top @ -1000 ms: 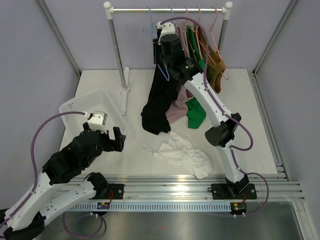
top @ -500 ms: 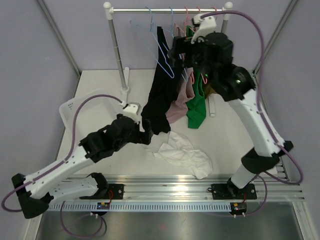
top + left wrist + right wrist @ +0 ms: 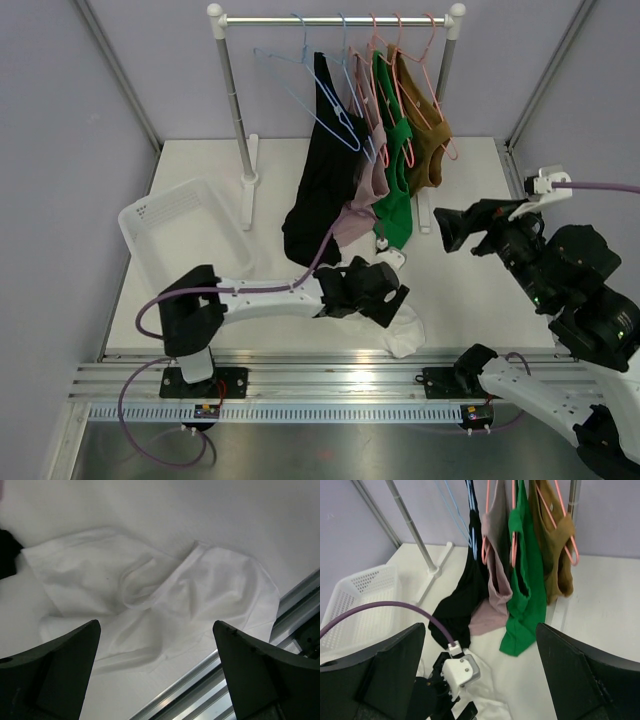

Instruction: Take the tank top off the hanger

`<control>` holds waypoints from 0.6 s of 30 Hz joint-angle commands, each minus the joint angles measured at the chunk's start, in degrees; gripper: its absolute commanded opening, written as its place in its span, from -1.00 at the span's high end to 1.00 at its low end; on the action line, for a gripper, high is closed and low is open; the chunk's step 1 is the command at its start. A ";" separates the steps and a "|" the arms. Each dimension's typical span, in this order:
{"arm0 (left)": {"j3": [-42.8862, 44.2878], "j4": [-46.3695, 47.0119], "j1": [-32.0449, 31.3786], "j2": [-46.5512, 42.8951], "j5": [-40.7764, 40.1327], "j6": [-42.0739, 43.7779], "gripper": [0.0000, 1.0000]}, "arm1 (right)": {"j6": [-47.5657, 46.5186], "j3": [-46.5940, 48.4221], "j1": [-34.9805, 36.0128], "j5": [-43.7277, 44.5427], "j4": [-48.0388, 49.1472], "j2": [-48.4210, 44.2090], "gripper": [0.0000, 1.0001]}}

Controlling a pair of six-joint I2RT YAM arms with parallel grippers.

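Pulled back from the silver rail [image 3: 335, 20], the right gripper [image 3: 447, 228] is being held agape; the left gripper [image 3: 388, 300], also spread, is being set over the crumpled white tank top [image 3: 150, 605], seemingly for grasping.

Bright, even overhead light, soft shadows under the white cloth [image 3: 215, 595] — slightly blurred up close, glare on the rail [image 3: 350, 372] beside it

Every cloth is plain: black tank top [image 3: 320, 190], dusty-pink top [image 3: 352, 222], green top [image 3: 396, 200], brown top [image 3: 430, 160], white garment [image 3: 150, 595].
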 commanded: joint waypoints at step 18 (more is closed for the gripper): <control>2.49 -5.29 -3.11 -2.51 -9.51 -1.26 1.00 | 4.36 -7.24 0.31 -4.66 -5.04 -10.48 -0.99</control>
